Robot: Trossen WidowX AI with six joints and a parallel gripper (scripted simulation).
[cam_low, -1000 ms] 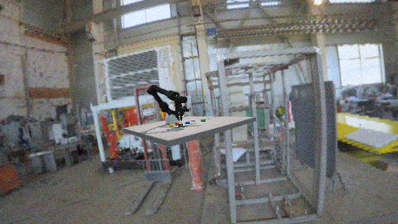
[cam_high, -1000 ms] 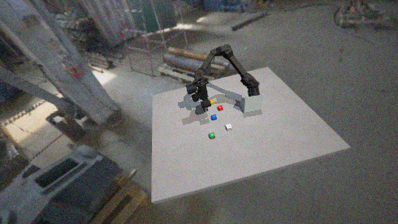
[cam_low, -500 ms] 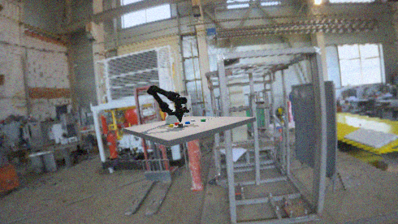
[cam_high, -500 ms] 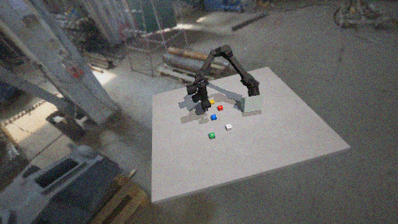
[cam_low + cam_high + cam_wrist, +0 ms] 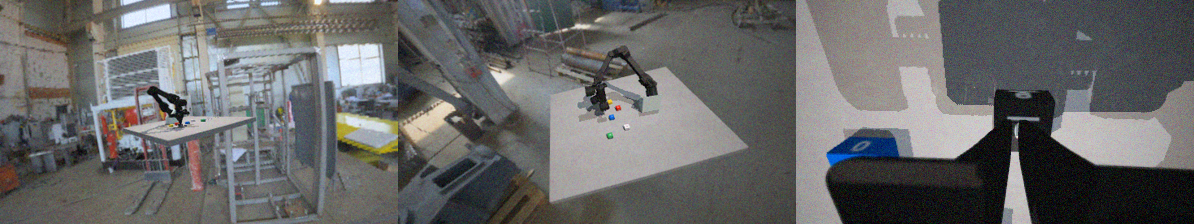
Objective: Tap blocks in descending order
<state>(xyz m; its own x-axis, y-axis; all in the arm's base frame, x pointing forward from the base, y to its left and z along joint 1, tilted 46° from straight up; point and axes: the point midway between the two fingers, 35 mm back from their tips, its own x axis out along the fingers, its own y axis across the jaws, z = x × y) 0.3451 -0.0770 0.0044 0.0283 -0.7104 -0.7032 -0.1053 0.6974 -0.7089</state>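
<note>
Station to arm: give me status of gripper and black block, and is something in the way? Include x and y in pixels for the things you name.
Gripper [image 5: 599,114] [image 5: 180,125] [image 5: 1014,127] shut, tips at black block [image 5: 1024,106]; contact unclear. Blue block [image 5: 612,117] [image 5: 188,122] [image 5: 863,146] off to one side, not blocking.
</note>
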